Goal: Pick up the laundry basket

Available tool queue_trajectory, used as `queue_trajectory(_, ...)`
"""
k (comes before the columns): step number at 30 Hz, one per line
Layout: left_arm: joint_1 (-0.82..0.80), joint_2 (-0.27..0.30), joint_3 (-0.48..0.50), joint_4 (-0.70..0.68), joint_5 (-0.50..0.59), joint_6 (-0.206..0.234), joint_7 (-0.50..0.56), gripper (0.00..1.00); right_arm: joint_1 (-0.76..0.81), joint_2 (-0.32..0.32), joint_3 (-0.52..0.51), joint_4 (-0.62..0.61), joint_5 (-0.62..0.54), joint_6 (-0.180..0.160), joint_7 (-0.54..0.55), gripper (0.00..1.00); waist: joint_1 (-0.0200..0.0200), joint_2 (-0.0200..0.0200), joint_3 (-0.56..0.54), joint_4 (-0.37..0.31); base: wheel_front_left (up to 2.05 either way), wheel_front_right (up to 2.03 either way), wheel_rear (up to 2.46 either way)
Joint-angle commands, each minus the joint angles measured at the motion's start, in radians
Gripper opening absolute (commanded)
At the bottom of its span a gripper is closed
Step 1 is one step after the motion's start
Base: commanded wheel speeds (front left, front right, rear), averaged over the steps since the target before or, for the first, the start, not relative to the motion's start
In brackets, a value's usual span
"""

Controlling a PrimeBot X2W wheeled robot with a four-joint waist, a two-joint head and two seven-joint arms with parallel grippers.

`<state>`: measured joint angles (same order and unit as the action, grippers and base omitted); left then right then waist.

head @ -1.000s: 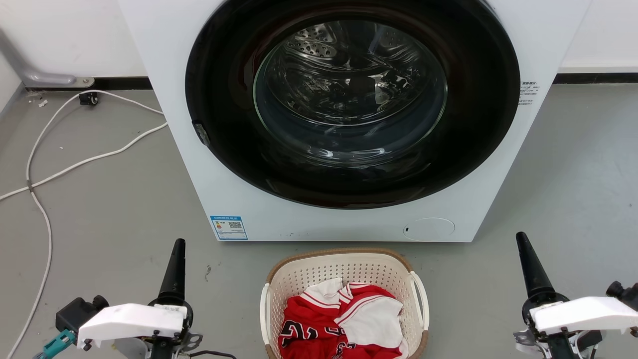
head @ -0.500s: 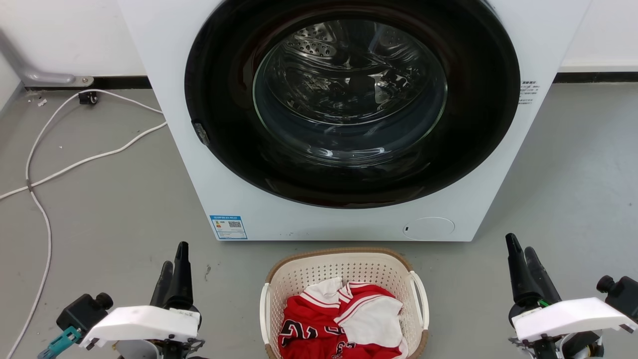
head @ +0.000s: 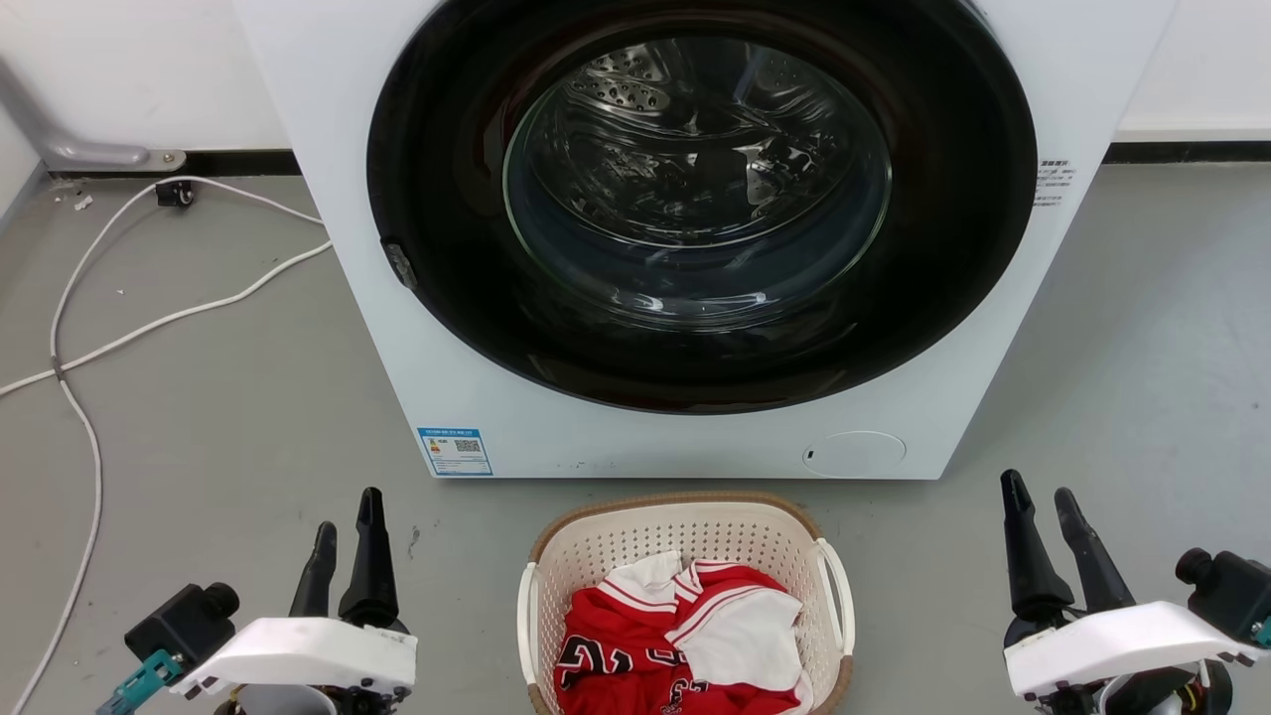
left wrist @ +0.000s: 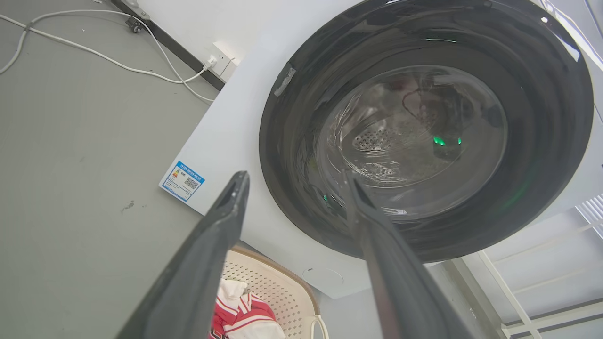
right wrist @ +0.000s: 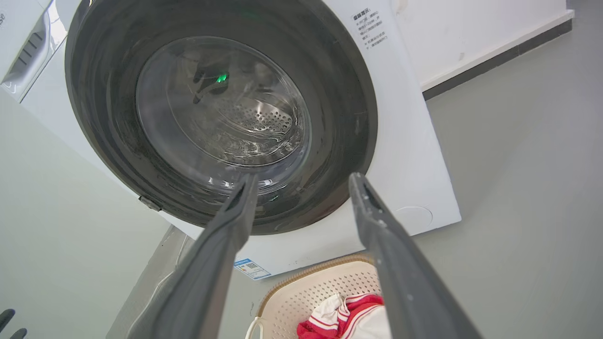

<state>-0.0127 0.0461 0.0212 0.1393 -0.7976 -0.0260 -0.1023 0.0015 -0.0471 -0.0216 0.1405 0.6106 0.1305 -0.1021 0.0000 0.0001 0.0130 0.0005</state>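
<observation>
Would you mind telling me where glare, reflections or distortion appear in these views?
Head view: evenly lit, sharp, bright highlights on the washing machine door. Left wrist view: the machine looks skewed; green lights reflect in its glass. Right wrist view: similar skew, one green glint, laundry basket cut off at the bottom edge.

Bright even light, soft shadows, sharp

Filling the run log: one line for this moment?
left gripper open | right gripper open | laundry basket on floor, untouched, between them
</observation>
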Motion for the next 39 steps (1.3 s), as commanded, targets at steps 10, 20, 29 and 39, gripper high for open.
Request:
queue_trajectory(10, 0.010, 0.004, -0.010, -0.019, 0.122, 0.011, -0.036, 1.00, 0.009, -0.004, 0.010, -0.022, -0.149, 0.000, -0.036, 1.00, 0.0000, -0.0001, 0.001, 0.002, 0.00, 0.00, 0.00)
queue_trajectory(20, 0.022, 0.004, -0.019, -0.020, 0.218, 0.022, -0.062, 1.00, 0.022, -0.004, 0.018, -0.032, -0.261, 0.000, -0.062, 1.00, 0.0000, -0.0001, 0.004, 0.002, 0.00, 0.00, 0.00)
queue_trajectory(29, 0.036, 0.004, -0.028, -0.012, 0.314, 0.028, -0.089, 1.00, 0.036, -0.004, 0.026, -0.042, -0.381, 0.000, -0.088, 1.00, 0.0000, -0.0001, 0.004, 0.004, 0.00, 0.00, 0.00)
queue_trajectory(39, 0.047, 0.005, -0.036, 0.000, 0.390, 0.034, -0.110, 1.00, 0.046, -0.004, 0.035, -0.045, -0.475, 0.000, -0.110, 1.00, 0.0000, -0.0001, 0.000, 0.006, 0.00, 0.00, 0.00)
